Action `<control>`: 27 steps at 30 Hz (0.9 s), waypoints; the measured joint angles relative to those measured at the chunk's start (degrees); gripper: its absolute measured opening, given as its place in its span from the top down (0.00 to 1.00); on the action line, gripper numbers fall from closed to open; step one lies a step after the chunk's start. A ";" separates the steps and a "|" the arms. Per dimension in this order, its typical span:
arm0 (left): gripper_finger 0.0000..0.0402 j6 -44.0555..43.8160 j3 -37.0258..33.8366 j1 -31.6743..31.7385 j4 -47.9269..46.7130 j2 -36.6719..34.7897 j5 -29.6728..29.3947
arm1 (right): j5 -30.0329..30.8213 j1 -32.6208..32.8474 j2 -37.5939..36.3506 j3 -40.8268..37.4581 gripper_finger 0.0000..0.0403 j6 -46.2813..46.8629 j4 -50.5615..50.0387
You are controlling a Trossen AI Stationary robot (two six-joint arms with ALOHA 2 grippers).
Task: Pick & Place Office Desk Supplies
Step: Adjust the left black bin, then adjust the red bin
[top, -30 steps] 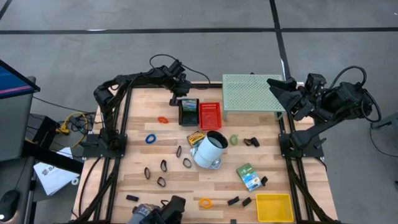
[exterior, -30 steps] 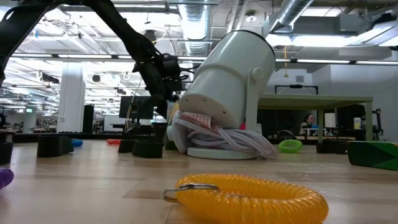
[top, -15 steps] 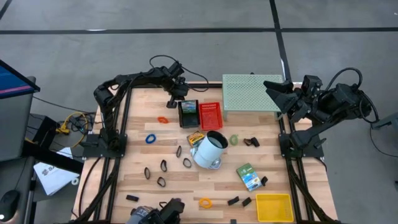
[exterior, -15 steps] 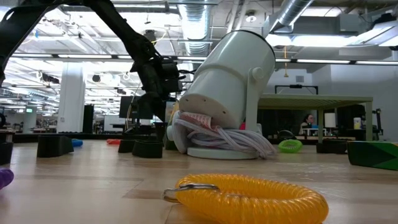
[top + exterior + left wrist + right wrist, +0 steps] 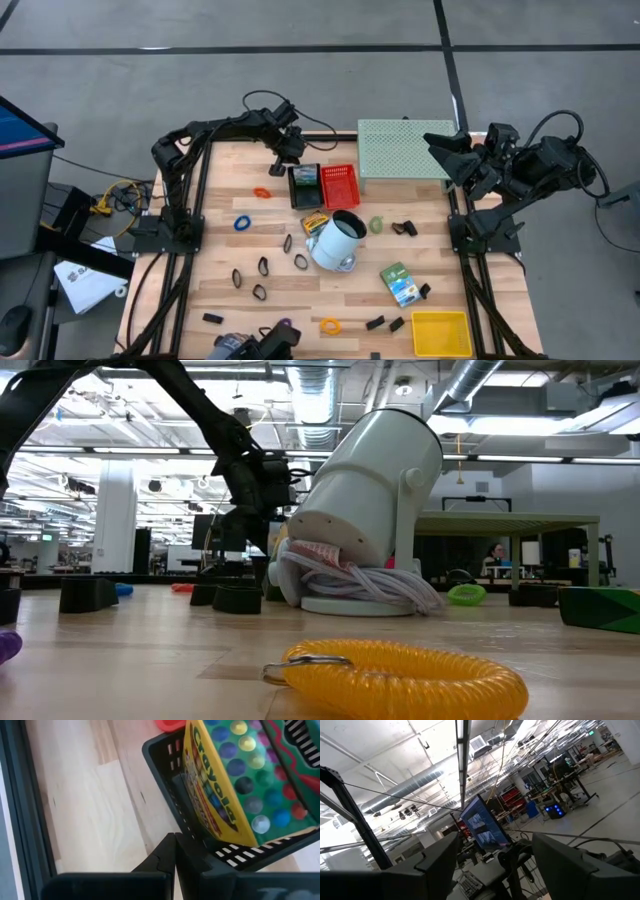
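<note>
My left gripper (image 5: 289, 156) (image 5: 175, 851) is shut and sits low beside the far left corner of the black basket (image 5: 304, 185). A yellow-green crayon box (image 5: 235, 780) lies inside this basket. A second crayon box (image 5: 315, 220) leans by the tipped white cup (image 5: 335, 240), and a green box (image 5: 400, 283) lies nearer. Rubber-band rings are scattered on the table: orange (image 5: 261, 191), blue (image 5: 242, 223) and green (image 5: 376, 225). Black binder clips (image 5: 404, 229) lie on the wood to the right. My right gripper (image 5: 442, 148) (image 5: 495, 870) is open, raised at the table's right edge. My left gripper's shut fingertips (image 5: 169, 845) stand right against the black basket's outer wall (image 5: 172, 790) near its corner, coming in slanted from the far left. I cannot tell whether they touch it.
A red basket (image 5: 338, 185) sits next to the black one, a green perforated tray (image 5: 405, 150) at the far right, a yellow tray (image 5: 441, 333) at the near right. Black rings (image 5: 262, 268) and clips (image 5: 385, 323) lie toward the near edge, with an orange coil ring (image 5: 400, 675).
My left gripper has hardly moved and still sits beside the black basket's corner. The right arm has kept still.
</note>
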 joint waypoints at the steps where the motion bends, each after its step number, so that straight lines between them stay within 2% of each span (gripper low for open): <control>1: 1.00 0.12 0.00 -0.06 0.07 0.00 0.41 | 0.03 0.00 0.03 0.00 0.38 -0.01 0.00; 13: 1.00 1.50 0.00 -0.33 0.14 0.00 0.79 | 0.13 0.00 0.07 0.00 0.38 -0.02 0.02; 17: 1.00 1.60 0.00 -0.27 2.64 -0.63 -5.62 | 0.13 0.00 0.07 0.00 0.38 -0.03 -0.03; 22: 1.00 0.32 -0.02 1.61 4.85 -6.00 -7.95 | 1.92 0.02 0.07 0.00 0.38 -0.88 -0.98; 27: 1.00 -9.69 0.02 1.68 3.62 -14.23 -4.80 | 3.92 0.00 0.02 0.00 0.38 3.22 -6.41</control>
